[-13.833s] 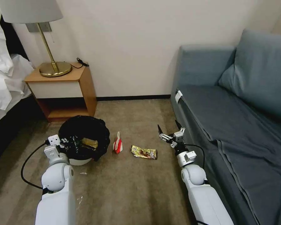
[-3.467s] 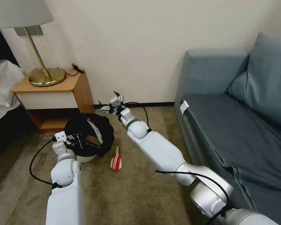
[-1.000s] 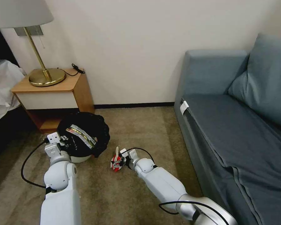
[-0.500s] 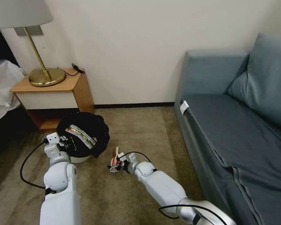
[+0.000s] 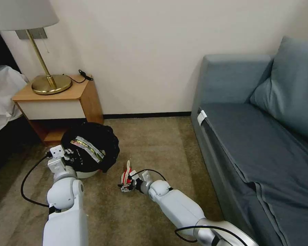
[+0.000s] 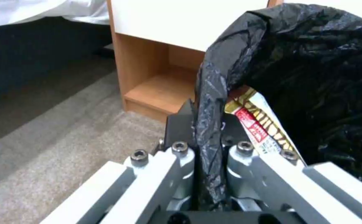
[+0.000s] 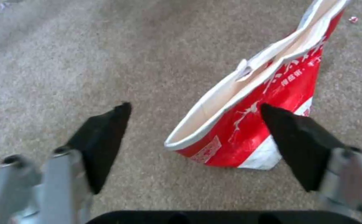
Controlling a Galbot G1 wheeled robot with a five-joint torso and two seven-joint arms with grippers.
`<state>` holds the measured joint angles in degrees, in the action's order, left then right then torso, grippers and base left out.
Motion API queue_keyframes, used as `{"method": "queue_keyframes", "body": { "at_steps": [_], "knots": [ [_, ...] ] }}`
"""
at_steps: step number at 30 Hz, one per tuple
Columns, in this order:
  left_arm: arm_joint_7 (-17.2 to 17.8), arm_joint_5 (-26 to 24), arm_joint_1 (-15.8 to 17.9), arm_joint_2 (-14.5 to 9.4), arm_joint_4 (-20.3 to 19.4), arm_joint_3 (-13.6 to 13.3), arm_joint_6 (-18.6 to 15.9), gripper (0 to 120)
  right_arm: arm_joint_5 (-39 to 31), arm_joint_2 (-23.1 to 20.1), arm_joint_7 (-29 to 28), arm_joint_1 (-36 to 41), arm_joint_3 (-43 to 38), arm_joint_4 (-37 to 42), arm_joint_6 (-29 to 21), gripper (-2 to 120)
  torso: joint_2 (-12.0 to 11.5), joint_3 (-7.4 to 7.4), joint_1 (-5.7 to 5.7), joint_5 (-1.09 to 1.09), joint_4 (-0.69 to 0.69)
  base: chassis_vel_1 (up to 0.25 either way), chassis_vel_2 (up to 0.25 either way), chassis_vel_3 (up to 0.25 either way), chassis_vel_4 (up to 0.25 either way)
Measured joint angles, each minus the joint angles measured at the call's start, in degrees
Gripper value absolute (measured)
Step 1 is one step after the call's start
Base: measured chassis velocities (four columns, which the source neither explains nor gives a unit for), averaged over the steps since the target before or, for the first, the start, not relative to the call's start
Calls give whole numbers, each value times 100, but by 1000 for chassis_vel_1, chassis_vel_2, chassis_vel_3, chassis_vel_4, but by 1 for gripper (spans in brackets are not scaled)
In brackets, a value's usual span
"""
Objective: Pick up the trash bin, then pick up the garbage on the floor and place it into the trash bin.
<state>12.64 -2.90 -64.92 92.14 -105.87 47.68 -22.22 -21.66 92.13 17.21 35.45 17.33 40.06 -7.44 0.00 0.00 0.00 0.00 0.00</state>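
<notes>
Black plastic liner spills over the rim of the bin (image 5: 89, 150) as I look down from my head; the bin sits on the carpet (image 5: 154, 143) just in front of the nightstand (image 5: 58, 102), and my left hand (image 5: 70, 153) is at its near rim. A gold wrapper (image 5: 87, 147) lies across the open top of the bin. To the right of the bin, apart from it, the red-and-white packet (image 5: 126, 177) stands on the carpet, and my right hand (image 5: 127, 186) is low at the floor right up against it. A lamp (image 5: 41, 65) stands on the nightstand, and the blue sofa (image 5: 263, 130) runs along my right side.

From my left wrist, my left hand (image 6: 204, 124) is clenched on a fold of the bag liner (image 6: 313, 62), which is pinched between the two dark fingertips (image 6: 179, 124) (the white shell of the bin is hidden behind the plastic here). The gold wrapper (image 6: 255, 124) shows just beyond the fingers, inside the liner, with the nightstand (image 6: 156, 74) behind.

From my right wrist, my right hand (image 7: 197, 137) is spread wide, gripping nothing. The packet (image 7: 264, 118) stands upright on the carpet (image 7: 85, 62) between the two black fingertips (image 7: 102, 137), much nearer one of them, which seems to touch its red side (I cannot be sure of contact); the other fingertip is well clear of it.
</notes>
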Motion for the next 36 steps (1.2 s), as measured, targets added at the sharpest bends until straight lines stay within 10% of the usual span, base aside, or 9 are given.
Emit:
{"method": "queue_keyframes", "body": {
  "at_steps": [21, 36],
  "knots": [
    [4, 4, 5, 0, 7, -39, 42, 5, 140, 0, 84, -15, -53, -189, 224, 2, 0, 0, 0, 0, 0, 0, 0, 0, 0],
    [1, 10, 49, 0, 95, -46, 87, 5, 223, 0, 94, -9, -113, -207, 327, 0, 0, 0, 0, 0, 0, 0, 0, 0, 0]
  ]
}}
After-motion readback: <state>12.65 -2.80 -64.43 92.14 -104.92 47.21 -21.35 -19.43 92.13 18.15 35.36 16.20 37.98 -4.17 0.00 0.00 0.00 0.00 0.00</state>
